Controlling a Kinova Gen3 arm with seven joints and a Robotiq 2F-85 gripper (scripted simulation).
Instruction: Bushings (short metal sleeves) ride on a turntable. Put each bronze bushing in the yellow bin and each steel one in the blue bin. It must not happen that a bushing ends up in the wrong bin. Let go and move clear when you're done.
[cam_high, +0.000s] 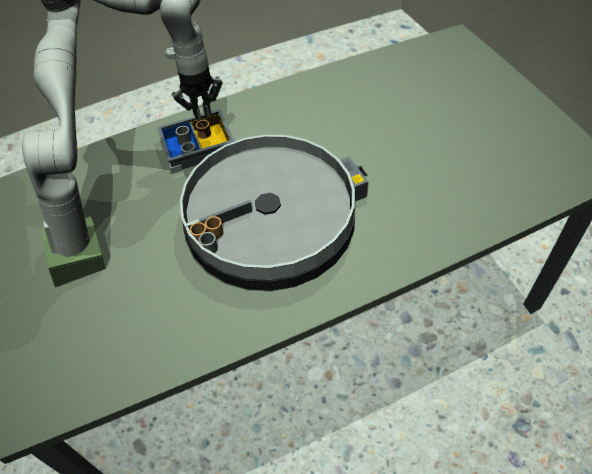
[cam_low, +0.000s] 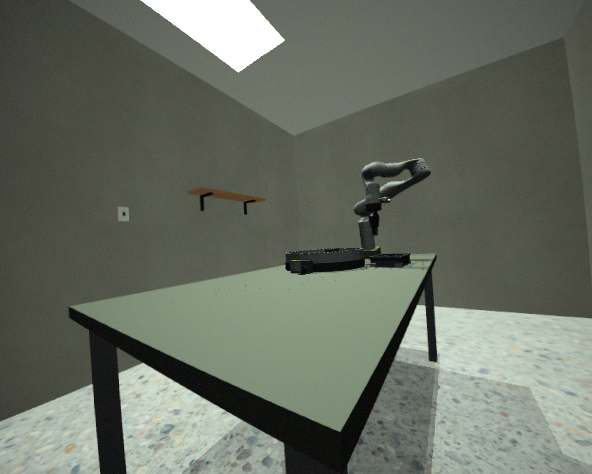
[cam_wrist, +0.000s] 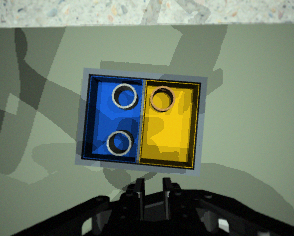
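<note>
My gripper points down above the bins, its fingers a little apart with nothing between them. The yellow bin holds one upright bronze bushing. The adjoining blue bin holds an upright steel bushing and a second steel bushing. On the turntable, two bronze bushings and one steel bushing stand together beside the dark bar at the left rim.
The turntable has a raised rim, a dark hub and a dark bar between hub and rim. A small grey box with a yellow patch sits at its right side. The bins stand near the table's back edge, close to the turntable.
</note>
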